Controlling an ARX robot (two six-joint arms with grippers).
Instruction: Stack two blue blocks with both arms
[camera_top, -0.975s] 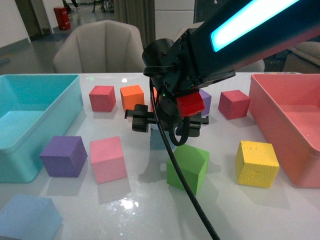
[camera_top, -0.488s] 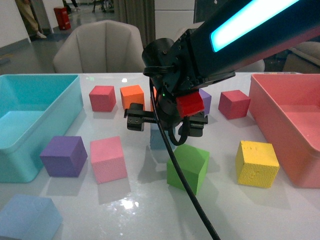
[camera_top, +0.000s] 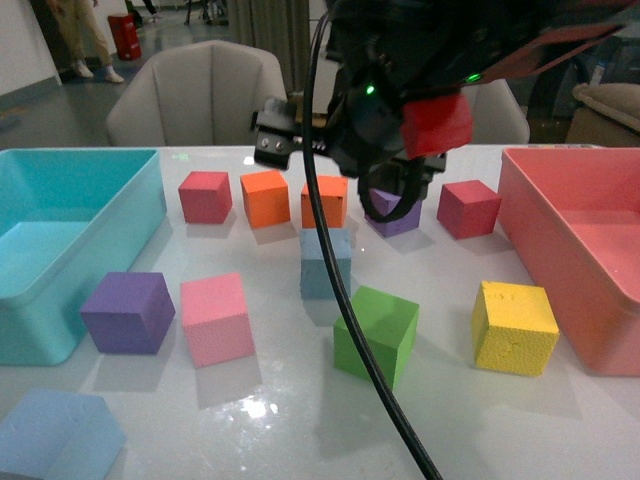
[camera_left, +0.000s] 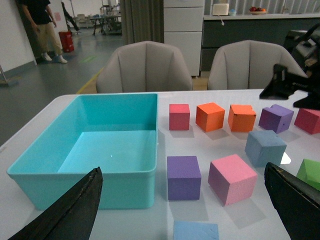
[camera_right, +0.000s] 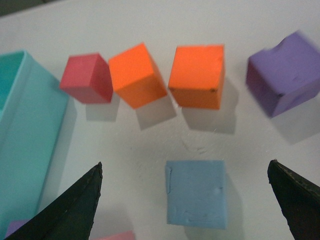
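Centre blue block sits loose mid-table, just beyond the green cube. Near blue block is at the front left, well apart, so no stack yet. Right gripper hangs high over the centre one, fingers splayed, nothing in them. It's tilted and rising, not lined up for a straight drop. Left gripper is also spread and empty, high beside the turquoise bin, probably staged for the near block. Front view misses the left arm entirely, but shows the right fingers' gap.
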